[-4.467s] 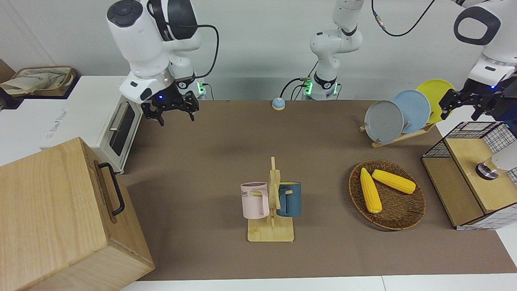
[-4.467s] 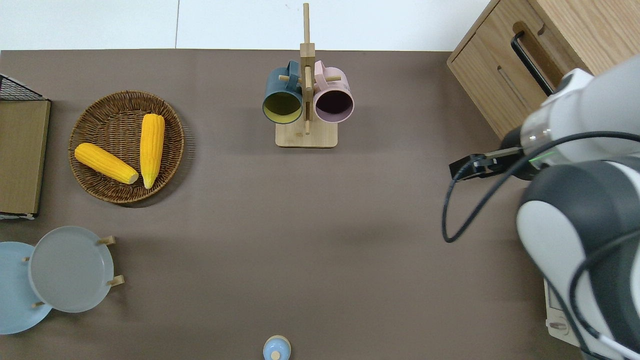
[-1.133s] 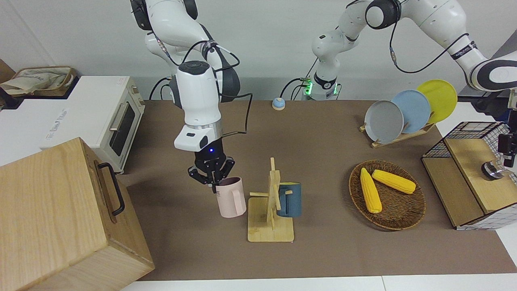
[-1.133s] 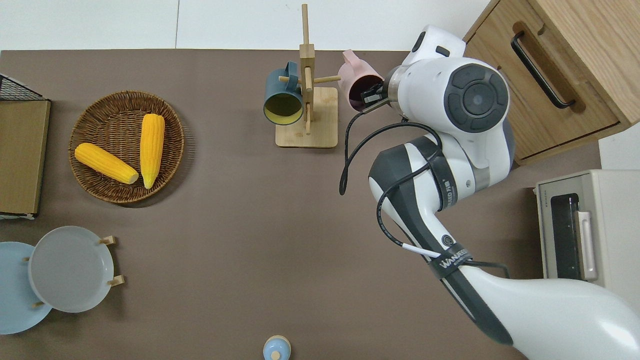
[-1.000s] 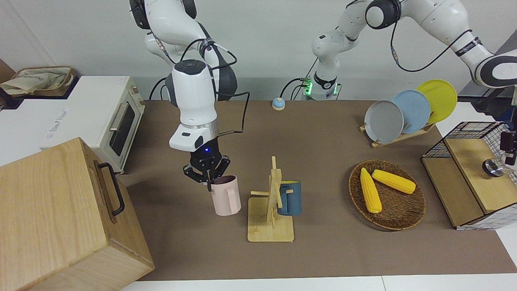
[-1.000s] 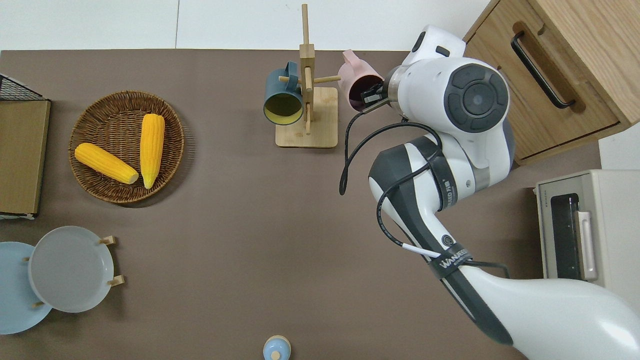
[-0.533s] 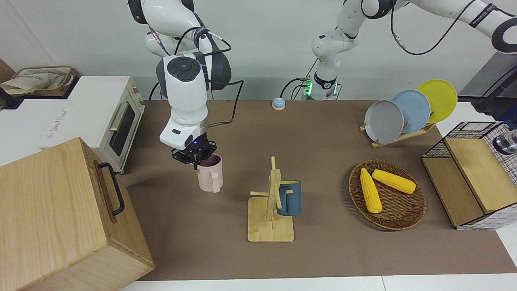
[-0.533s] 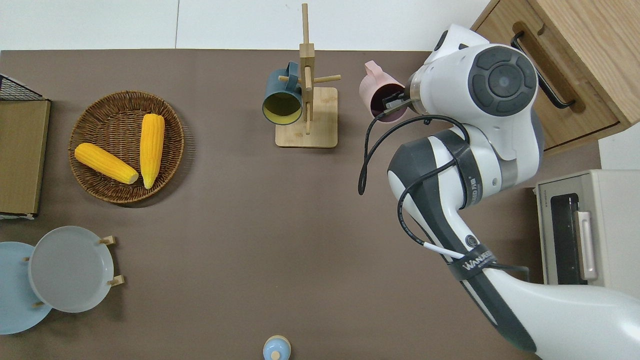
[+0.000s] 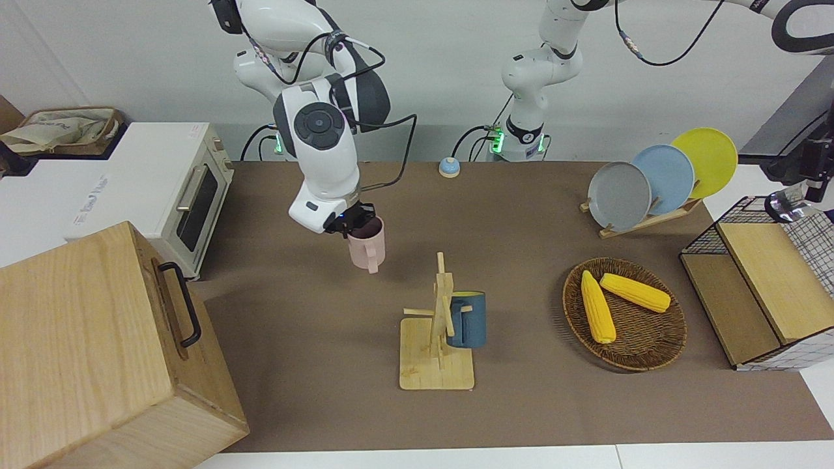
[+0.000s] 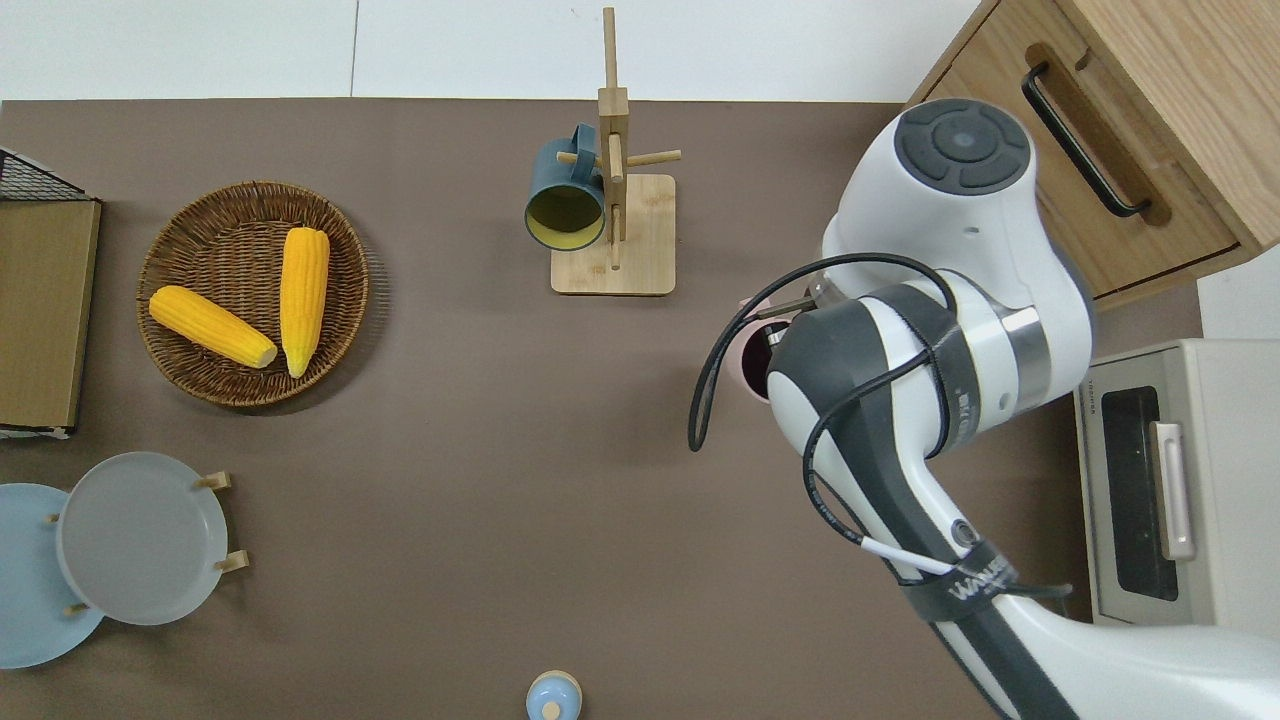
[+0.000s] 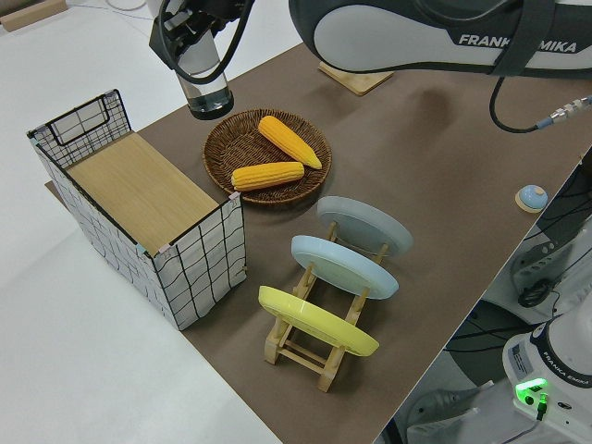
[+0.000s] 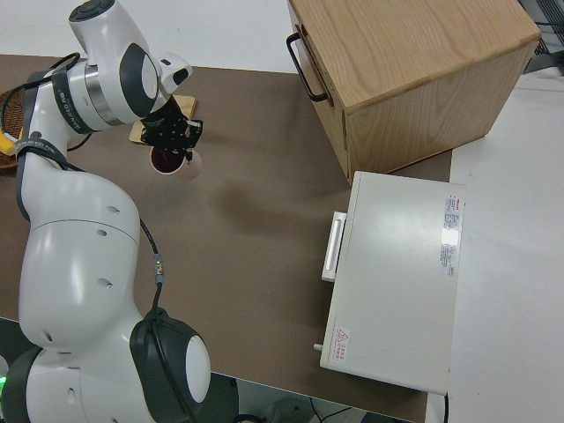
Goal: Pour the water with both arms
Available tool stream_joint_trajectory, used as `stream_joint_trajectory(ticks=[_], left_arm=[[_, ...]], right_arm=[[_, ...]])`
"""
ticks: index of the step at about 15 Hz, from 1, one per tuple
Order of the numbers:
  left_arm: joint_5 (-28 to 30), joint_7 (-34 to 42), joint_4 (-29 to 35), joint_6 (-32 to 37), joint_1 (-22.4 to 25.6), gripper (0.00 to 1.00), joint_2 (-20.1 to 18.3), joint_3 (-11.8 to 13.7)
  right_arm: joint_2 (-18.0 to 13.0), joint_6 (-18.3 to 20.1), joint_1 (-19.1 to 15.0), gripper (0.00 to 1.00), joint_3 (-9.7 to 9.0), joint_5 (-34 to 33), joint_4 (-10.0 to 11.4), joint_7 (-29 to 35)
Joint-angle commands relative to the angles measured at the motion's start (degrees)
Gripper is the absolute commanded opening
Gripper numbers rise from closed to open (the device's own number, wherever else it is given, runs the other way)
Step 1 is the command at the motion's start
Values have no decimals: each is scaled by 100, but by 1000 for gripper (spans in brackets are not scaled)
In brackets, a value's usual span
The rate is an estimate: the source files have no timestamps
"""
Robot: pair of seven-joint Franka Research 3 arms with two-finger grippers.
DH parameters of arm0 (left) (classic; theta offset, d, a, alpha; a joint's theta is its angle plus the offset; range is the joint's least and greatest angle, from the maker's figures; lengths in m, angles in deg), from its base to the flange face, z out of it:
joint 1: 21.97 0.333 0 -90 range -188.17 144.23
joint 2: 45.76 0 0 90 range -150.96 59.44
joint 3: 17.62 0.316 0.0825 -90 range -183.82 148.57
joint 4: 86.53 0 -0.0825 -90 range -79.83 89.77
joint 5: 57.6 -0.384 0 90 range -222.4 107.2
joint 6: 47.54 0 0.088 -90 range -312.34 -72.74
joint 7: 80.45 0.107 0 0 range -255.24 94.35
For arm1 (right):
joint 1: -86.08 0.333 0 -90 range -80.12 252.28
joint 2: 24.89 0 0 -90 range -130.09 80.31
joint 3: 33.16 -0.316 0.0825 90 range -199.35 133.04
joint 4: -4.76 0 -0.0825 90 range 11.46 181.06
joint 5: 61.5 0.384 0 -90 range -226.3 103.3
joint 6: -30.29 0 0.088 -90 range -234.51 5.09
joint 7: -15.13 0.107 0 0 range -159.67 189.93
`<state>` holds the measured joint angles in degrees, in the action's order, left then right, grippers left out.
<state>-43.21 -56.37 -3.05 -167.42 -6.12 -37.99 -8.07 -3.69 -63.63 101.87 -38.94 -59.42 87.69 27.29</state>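
Your right gripper [image 9: 352, 221] is clamped on the rim of the pink mug [image 9: 367, 246], held upright in the air over bare brown mat, nearer to the robots than the wooden mug rack [image 9: 438, 339]. The blue mug [image 9: 468, 319] hangs on that rack. Your left gripper [image 11: 192, 20] is closed round a clear drinking glass, over the gap between wire basket [image 11: 148, 199] and corn tray [image 11: 266, 155].
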Motion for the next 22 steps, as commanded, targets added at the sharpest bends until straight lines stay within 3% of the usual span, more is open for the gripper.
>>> stream_joint_trajectory(ticks=[1, 4, 7, 10, 16, 19, 22], left_arm=[[-619, -604, 1080, -149, -406, 0, -969, 29], [-1120, -1341, 1924, -421, -872, 0, -1549, -41], [-1586, -2080, 2635, -623, -899, 0, -1980, -506], [-1702, -2424, 3654, -1167, -908, 0, -2551, -832], [-1658, -2820, 5063, -1661, -917, 0, -3334, -1386], [-1597, -2847, 5379, -1688, -1031, 0, -3536, -1430], [-1500, -2847, 5442, -1687, -1058, 0, -3572, -1422]], right_arm=[[-72, -65, 432, 0, -28, 495, 118, 838], [156, -301, 863, 0, -19, 934, 4, 1945], [367, -644, 1259, 0, -28, 1084, -31, 2527], [613, -1031, 1540, 0, -28, 1102, -101, 3124], [912, -1505, 1664, 0, -28, 1427, -224, 3389], [1166, -2058, 1734, 0, -28, 1681, -348, 3468], [1404, -2314, 1822, 0, -28, 1699, -497, 3609]])
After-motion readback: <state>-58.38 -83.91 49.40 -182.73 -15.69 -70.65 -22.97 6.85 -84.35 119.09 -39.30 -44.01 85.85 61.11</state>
